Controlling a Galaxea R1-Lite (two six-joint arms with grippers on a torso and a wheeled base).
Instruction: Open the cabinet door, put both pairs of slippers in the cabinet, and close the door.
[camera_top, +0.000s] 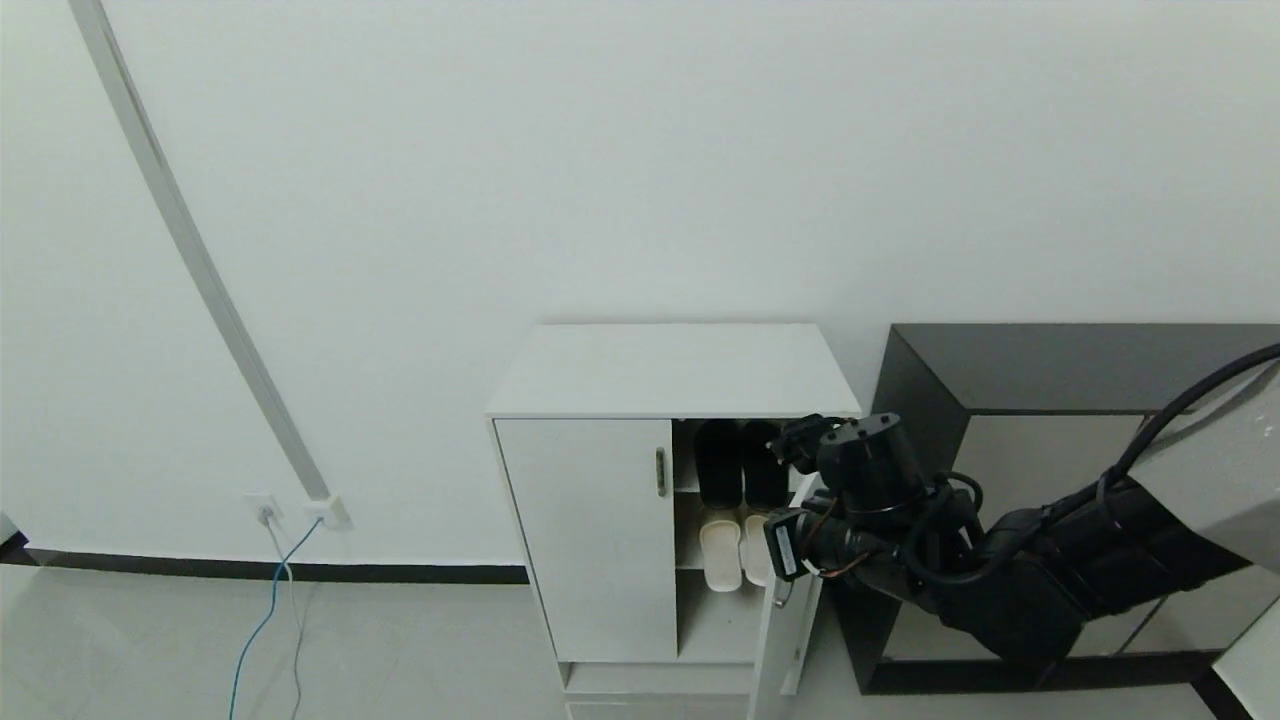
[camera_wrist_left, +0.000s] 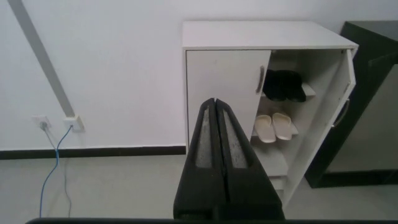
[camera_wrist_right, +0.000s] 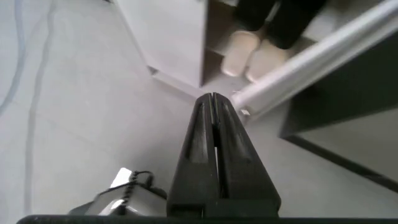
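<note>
Nearest the head camera, the right arm enters from 4 o'clock and ends at the open right-hand door (camera_top: 785, 620) of the cabinet (camera_top: 670, 370). The right gripper (camera_wrist_right: 214, 99) has its fingers pressed together on nothing, its tip just beside the door's free edge; contact cannot be confirmed. Judged from this pose, the closed fingers serve as a blunt pusher to swing the door shut, the one step left. The left gripper (camera_wrist_left: 216, 102), likewise pinched closed and empty, hangs well apart from the cabinet and faces it, presumably clear of the door's arc. Both pairs lie inside, each side by side: the black pair (camera_top: 740, 465) on the upper shelf, the pale pair (camera_top: 722, 555) at 6 o'clock of it, one shelf below. The left-hand door (camera_top: 590, 530) is closed, its handle (camera_top: 660, 472) at its 3 o'clock edge. A dark unit (camera_top: 1050, 360) stands at 3 o'clock of the cabinet.
</note>
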